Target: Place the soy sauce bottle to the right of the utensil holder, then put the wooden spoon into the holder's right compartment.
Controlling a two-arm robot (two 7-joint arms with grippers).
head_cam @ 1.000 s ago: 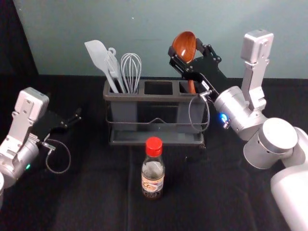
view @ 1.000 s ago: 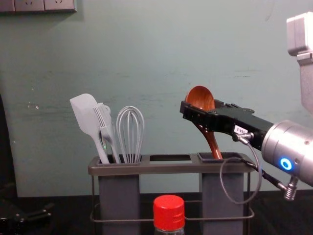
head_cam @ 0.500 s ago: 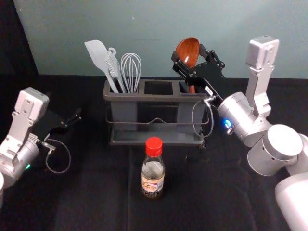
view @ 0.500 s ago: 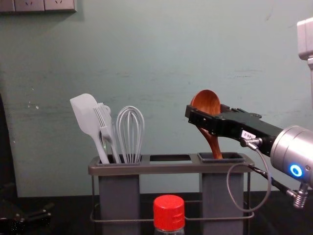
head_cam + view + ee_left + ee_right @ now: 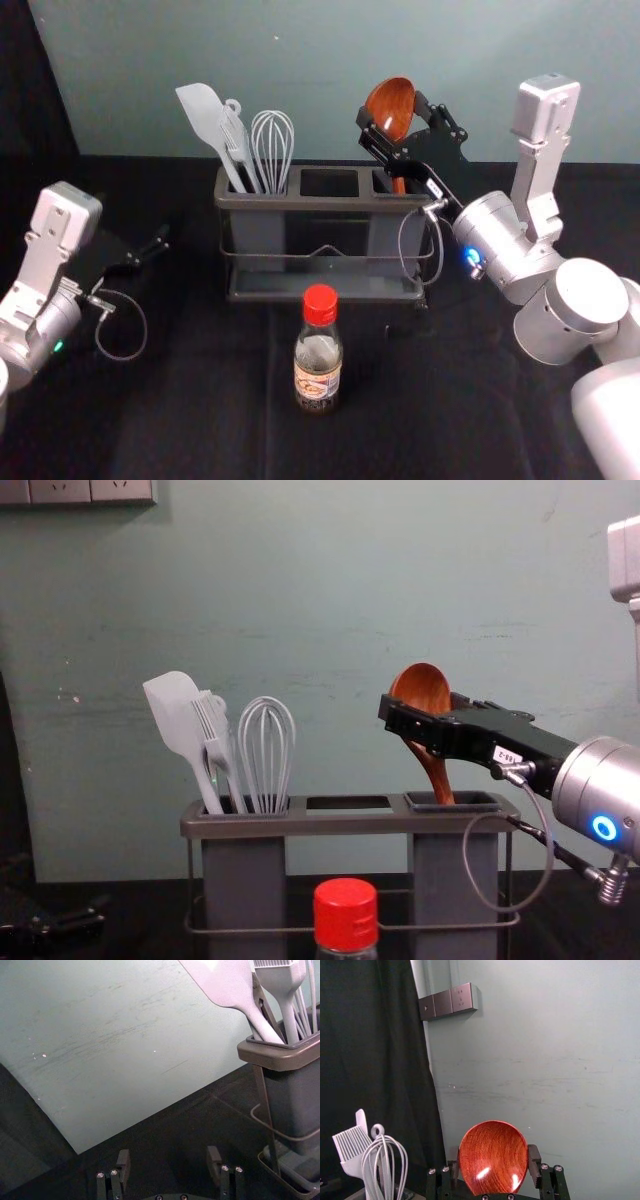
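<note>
The right gripper is over the holder's right end, shut on the wooden spoon at its bowl; in the right wrist view the gripper has a finger on each side of the bowl. The spoon's handle slants down into the right compartment, its lower end hidden. The grey utensil holder stands at the back. In front of it the red-capped soy sauce bottle is upright. The left gripper stays parked left of the holder; in the left wrist view the gripper is open and empty.
A white spatula, a brush and a whisk stand in the holder's left compartment, left of the spoon. Behind the holder rises a plain wall. Black cloth covers the table.
Over the last second the right gripper moved a little to the right and lower, and the spoon's bowl shifted with it. The left arm, bottle and holder have not moved.
</note>
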